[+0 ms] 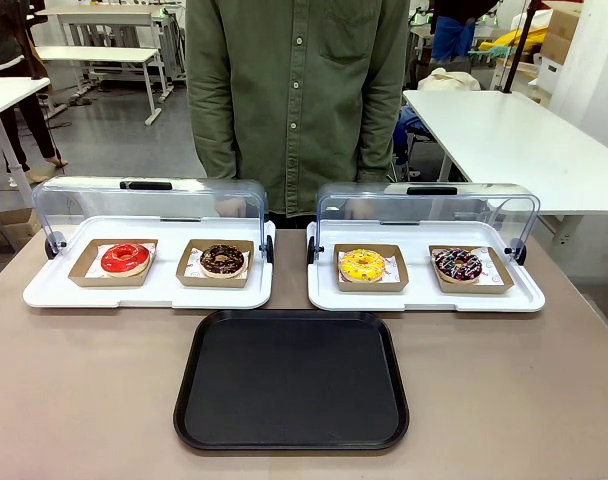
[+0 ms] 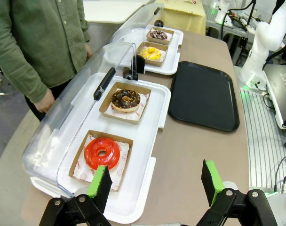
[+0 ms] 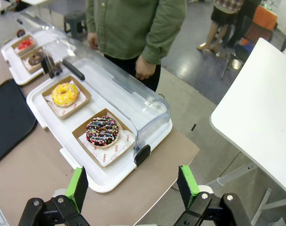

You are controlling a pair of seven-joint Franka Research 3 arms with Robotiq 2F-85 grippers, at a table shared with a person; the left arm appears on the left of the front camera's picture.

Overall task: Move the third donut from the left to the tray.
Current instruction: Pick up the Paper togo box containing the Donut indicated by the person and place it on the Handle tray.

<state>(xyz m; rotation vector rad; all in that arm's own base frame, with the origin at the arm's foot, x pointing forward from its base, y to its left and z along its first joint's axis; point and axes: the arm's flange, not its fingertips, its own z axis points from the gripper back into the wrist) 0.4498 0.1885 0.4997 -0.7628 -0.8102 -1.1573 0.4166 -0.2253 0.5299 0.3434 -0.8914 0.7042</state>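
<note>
Left gripper and right gripper hanging spread, empty
Beyond the tray, at one o'clock, the third donut is sitting; likely light, soft, icing smearable, so I'd be pinching its stiffer cardboard holder by opposite rims.

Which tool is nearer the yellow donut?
Right. The right tool hovers near the sprinkled donut beside the yellow donut; the left tool is beyond the red donut at the row's other end.

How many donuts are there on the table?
4. The red donut and chocolate donut sit in the left white tray; the yellow donut and sprinkled dark donut sit in the right white tray. None seems hidden.
</note>
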